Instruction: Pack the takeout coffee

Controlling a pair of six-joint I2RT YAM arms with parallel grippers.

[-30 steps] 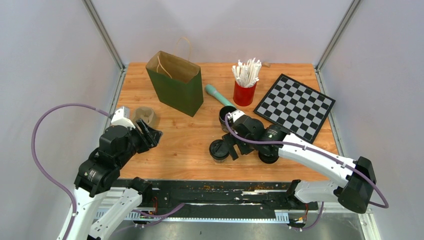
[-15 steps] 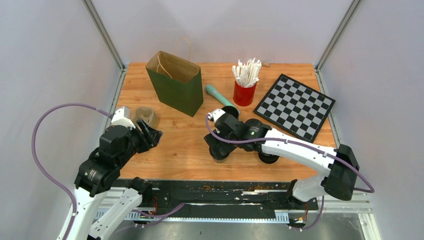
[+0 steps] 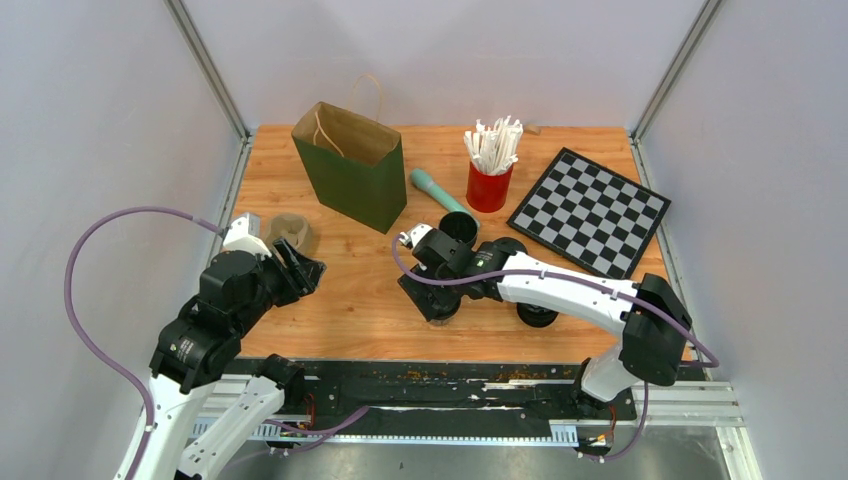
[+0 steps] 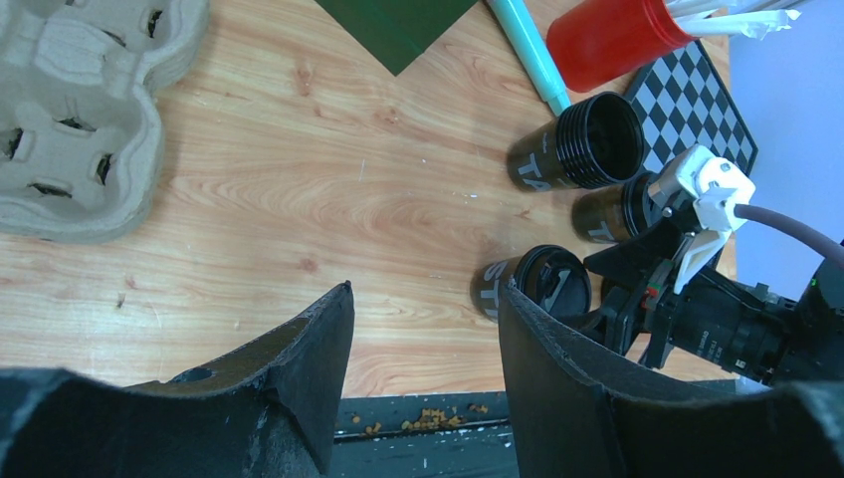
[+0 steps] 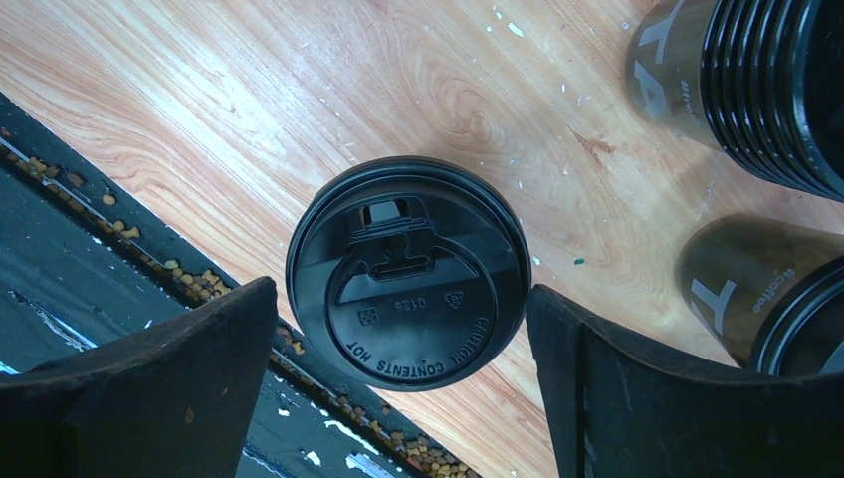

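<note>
A black lidded coffee cup (image 5: pixel 408 271) stands near the table's front edge. My right gripper (image 5: pixel 400 299) is open above it, one finger on each side of the lid, not touching. In the top view the right gripper (image 3: pixel 432 296) covers the cup (image 3: pixel 441 311). A stack of empty black cups (image 3: pixel 459 228) and another dark cup (image 3: pixel 536 311) stand close by. The green paper bag (image 3: pixel 350 165) stands open at the back. A cardboard cup carrier (image 3: pixel 291 232) lies at the left. My left gripper (image 3: pixel 304 268) is open and empty beside the carrier (image 4: pixel 80 110).
A red cup of wrapped straws (image 3: pixel 490 172), a teal marker (image 3: pixel 434 189) and a checkerboard (image 3: pixel 589 212) lie at the back right. Crumbs lie on the black rail (image 5: pixel 119 299) just past the table's front edge.
My right gripper has swung left and now stands over the lidded cup with its fingers on either side. The left arm has not moved.
</note>
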